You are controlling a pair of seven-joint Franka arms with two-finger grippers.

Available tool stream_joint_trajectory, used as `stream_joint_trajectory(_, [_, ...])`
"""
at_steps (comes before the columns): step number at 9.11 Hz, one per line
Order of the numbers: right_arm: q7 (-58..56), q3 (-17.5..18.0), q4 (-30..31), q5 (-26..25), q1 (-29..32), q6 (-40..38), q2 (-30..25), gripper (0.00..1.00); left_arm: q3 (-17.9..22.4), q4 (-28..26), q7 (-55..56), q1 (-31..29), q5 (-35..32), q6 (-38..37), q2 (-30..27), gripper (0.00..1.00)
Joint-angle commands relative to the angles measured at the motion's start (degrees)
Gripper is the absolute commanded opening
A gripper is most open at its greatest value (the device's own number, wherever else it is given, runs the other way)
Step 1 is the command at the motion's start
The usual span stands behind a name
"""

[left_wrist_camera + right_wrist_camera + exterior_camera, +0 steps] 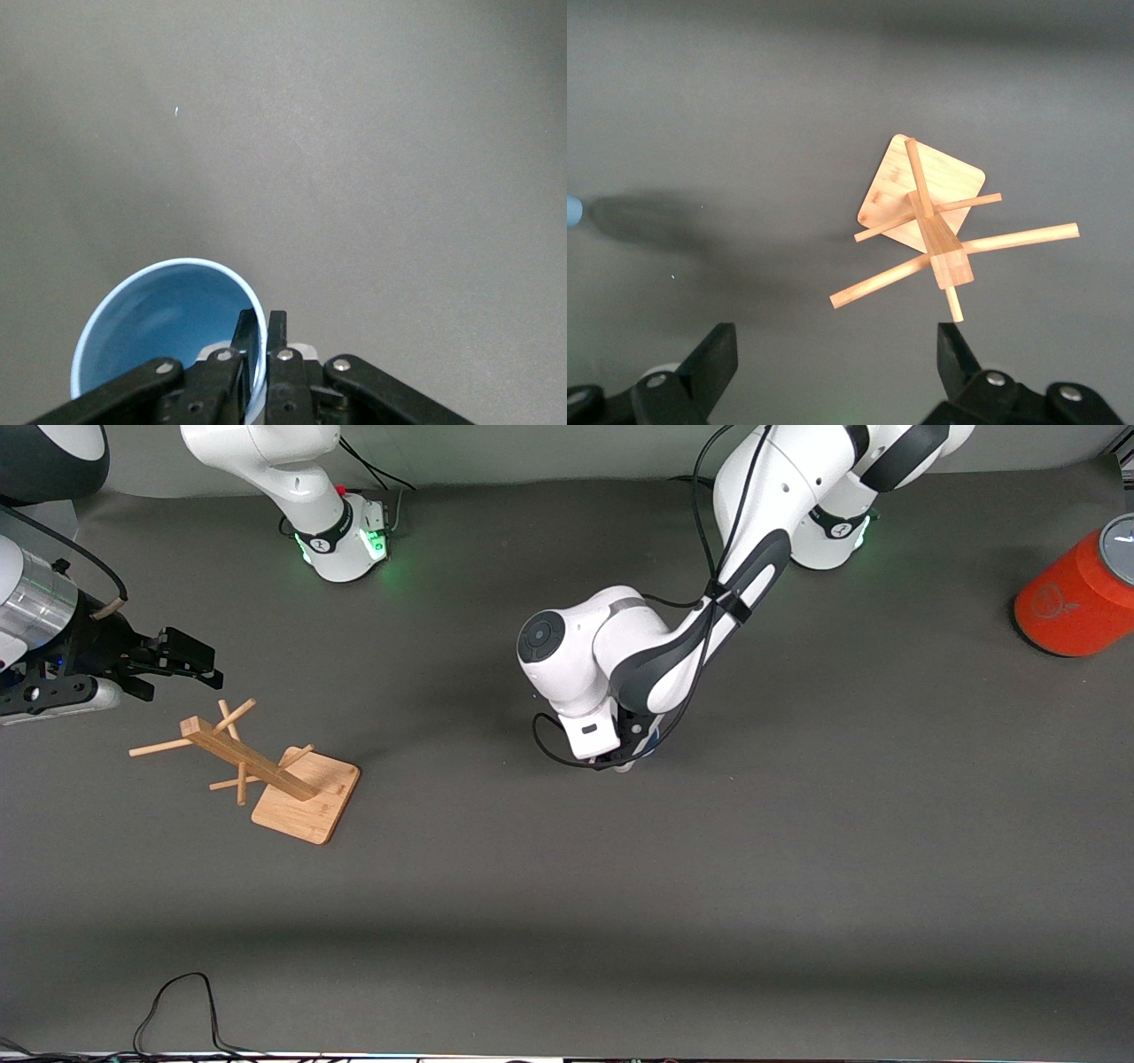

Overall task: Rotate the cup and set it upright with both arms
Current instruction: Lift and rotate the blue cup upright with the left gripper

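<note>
The cup (155, 328) is pale blue and stands mouth up at the middle of the table. My left gripper (263, 317) is shut on its rim, with one finger inside the wall and one outside. In the front view the left wrist hides nearly all of the cup, and the left gripper (631, 751) points down at a slant. I cannot tell whether the cup's base touches the table. My right gripper (197, 662) is open and empty, and waits over the table at the right arm's end, beside the wooden rack (266, 766). In the right wrist view the right gripper (837, 341) is wide open above the rack (930, 221).
The wooden rack has a square base, a post and several pegs. A big orange cylinder (1076, 598) with a grey lid lies at the left arm's end of the table. A black cable (177, 1001) loops at the table edge nearest the front camera.
</note>
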State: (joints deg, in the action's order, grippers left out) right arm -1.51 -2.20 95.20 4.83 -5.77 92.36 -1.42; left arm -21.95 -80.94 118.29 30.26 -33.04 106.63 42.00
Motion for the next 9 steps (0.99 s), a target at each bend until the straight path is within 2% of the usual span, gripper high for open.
stream_joint_trajectory(1, [-0.4, -0.2, -1.0, 0.4, -0.2, 0.2, 0.3, 1.00, 0.9, -0.8, 3.3, 1.1, -1.1, -0.5, -0.3, 0.00])
stream_joint_trajectory(3, [0.1, -0.2, -0.5, 0.3, -0.3, -0.2, 0.2, 1.00, 1.0, -0.8, 3.4, 0.9, -1.0, -0.6, 0.4, 0.00])
stream_joint_trajectory(4, [-0.3, -0.5, 0.0, 0.4, 0.1, -0.4, 0.0, 1.00, 1.0, -0.8, 3.4, 0.7, -1.0, -0.7, 0.4, 0.12])
stream_joint_trajectory(5, [-0.2, -1.1, 0.3, 0.4, -0.2, -0.5, -0.1, 1.00, 1.0, -0.8, 3.5, 0.6, -0.8, -0.6, 0.5, 0.40])
stream_joint_trajectory(6, [-0.2, -1.2, 0.1, 0.5, -0.2, -0.4, 0.3, 1.00, 1.4, -0.9, 6.0, 0.9, -1.1, -0.8, 0.9, 0.99])
stream_joint_trajectory(9, [-0.2, -1.8, -1.2, 0.4, 0.3, -0.6, 0.4, 1.00, 1.5, -0.3, 1.5, 0.9, 0.0, -3.5, 0.1, 1.00])
